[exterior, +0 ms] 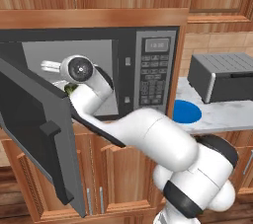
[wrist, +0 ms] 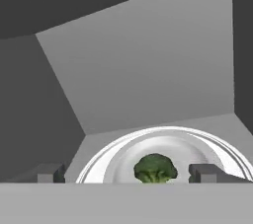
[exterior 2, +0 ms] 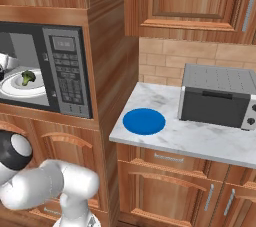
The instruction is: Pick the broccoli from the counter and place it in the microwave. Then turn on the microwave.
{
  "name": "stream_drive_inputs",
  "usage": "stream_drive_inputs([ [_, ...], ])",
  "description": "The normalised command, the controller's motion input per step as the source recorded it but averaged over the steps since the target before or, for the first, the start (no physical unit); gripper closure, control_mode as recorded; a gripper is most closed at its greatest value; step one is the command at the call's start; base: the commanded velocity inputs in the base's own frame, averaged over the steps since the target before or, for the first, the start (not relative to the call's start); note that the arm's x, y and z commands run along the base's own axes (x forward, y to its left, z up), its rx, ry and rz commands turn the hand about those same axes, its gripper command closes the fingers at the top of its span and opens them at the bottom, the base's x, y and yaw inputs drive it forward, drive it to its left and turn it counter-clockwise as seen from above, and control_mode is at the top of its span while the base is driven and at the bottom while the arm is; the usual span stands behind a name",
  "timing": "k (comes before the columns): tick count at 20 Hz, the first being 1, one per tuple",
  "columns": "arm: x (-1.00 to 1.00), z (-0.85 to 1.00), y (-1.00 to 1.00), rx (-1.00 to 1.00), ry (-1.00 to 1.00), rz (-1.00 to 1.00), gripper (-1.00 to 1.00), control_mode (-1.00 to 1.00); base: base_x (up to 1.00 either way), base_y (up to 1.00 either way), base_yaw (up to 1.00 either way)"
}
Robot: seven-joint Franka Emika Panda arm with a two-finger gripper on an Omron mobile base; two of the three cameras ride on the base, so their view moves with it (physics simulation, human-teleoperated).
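The microwave [exterior: 99,75] served as the reference for all positions. Its door [exterior: 39,134] stood swung wide to the left of the cavity, nearest the left base camera, with the dark inner face turned toward the arm. The arm [exterior: 148,139] reached from below and right of the microwave up through the door opening, its wrist just inside the cavity mouth.

In the hand view, the tool [wrist: 127,173] was released: its two fingertips [wrist: 49,172] stood well apart, one on either side of the broccoli [wrist: 155,168], and neither touched it. The broccoli rested upright on the plate [wrist: 197,144], near the plate's centre, inside the microwave cavity. The right base view confirmed this: the broccoli [exterior 2: 28,77] sat on the white plate [exterior 2: 12,88] on the cavity floor, left of the keypad [exterior 2: 67,78]. Behind the plate rose the plain grey rear wall [wrist: 143,70] of the cavity.

To the right of the microwave, past a wooden cabinet side, lay the bench [exterior 2: 200,141]. A blue disc [exterior 2: 144,121] lay flat on the bench, at the end nearest the microwave. Farther right of the microwave, near the tiled wall, stood a toaster oven [exterior 2: 217,96], apart from the disc.
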Motion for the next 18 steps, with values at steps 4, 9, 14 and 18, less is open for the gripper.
stream_drive_inputs([
  [4,-0.82,0.57,-0.13,0.04,0.18,0.00,-1.00,-1.00,0.00,0.00,0.00],
  [9,-0.99,0.06,-0.17,0.00,0.12,0.00,-1.00,-1.00,0.00,0.00,0.00],
  [14,-1.00,0.03,-0.29,0.00,0.08,0.00,-1.00,-1.00,0.00,0.00,0.00],
  [18,-1.00,0.23,-0.44,0.00,0.10,0.00,-1.00,-1.00,0.00,0.00,0.00],
])
